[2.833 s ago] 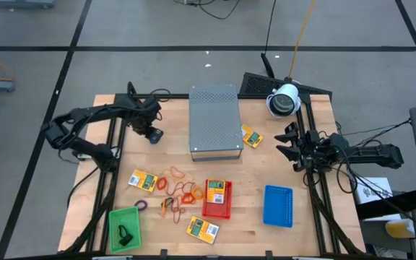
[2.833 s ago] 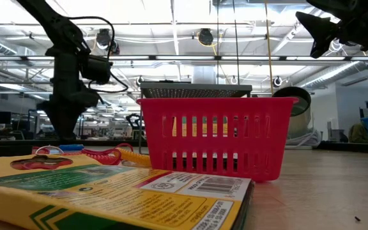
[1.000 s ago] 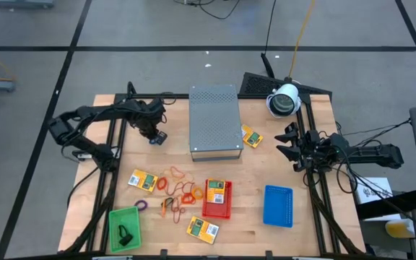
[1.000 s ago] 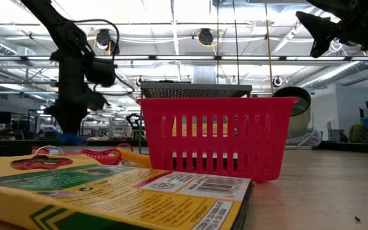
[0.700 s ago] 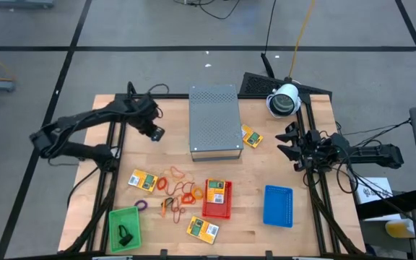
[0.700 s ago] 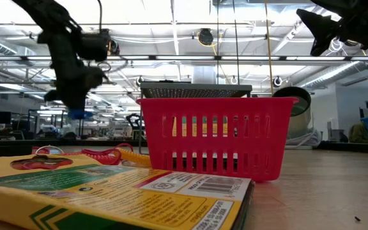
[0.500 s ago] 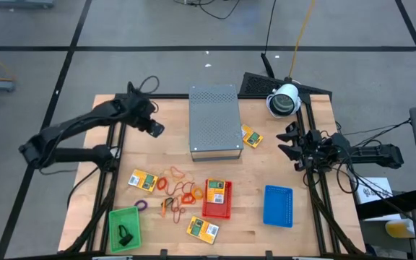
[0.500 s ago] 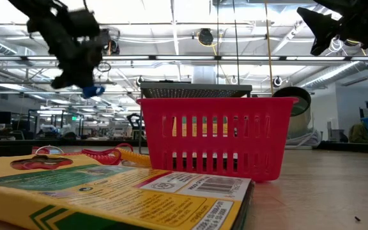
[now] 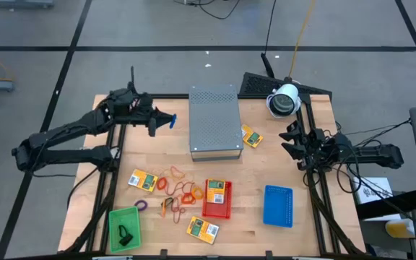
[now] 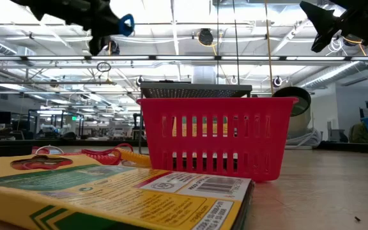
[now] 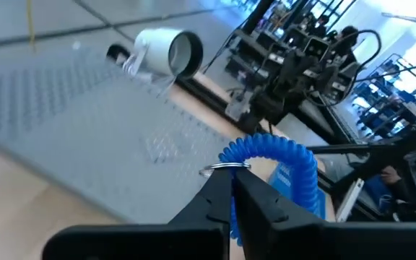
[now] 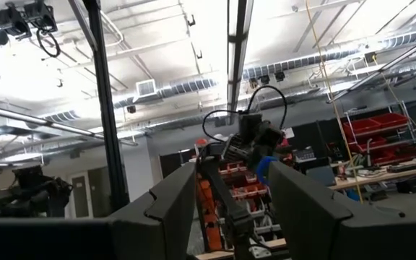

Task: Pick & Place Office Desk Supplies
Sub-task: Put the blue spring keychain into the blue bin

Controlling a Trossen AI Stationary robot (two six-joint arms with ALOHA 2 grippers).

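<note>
- Wooden surface [image 9: 295,231] in a workshop with a grey floor carries a grey perforated box [image 9: 214,121] at its middle, seen from above.
- Left pincer [image 9: 166,123] hangs high above the surface beside the box's left edge, clamped on a blue coiled loop [image 9: 172,121]; the left wrist view shows the fingertips pinched on a small metal ring at the blue coil [image 11: 273,162].
- A second ago that pincer sat low by the surface with the coil; it has since risen and swung toward the box, showing near the ceiling lights in the low view [image 10: 117,27].
- Right pincer [image 9: 289,139] waits at the surface's right edge, fingers partly open, unchanged from earlier frames.
- Rubber bands [image 9: 175,184] lie scattered in front of the box, with yellow-and-green packets nearby: one at the left [image 9: 143,180], one at the front [image 9: 203,229], one right of the box [image 9: 251,136].
- Red tray [image 9: 217,199] holds another packet; green tray [image 9: 124,230] holds a dark clip; blue tray [image 9: 278,206] stands to the right.
</note>
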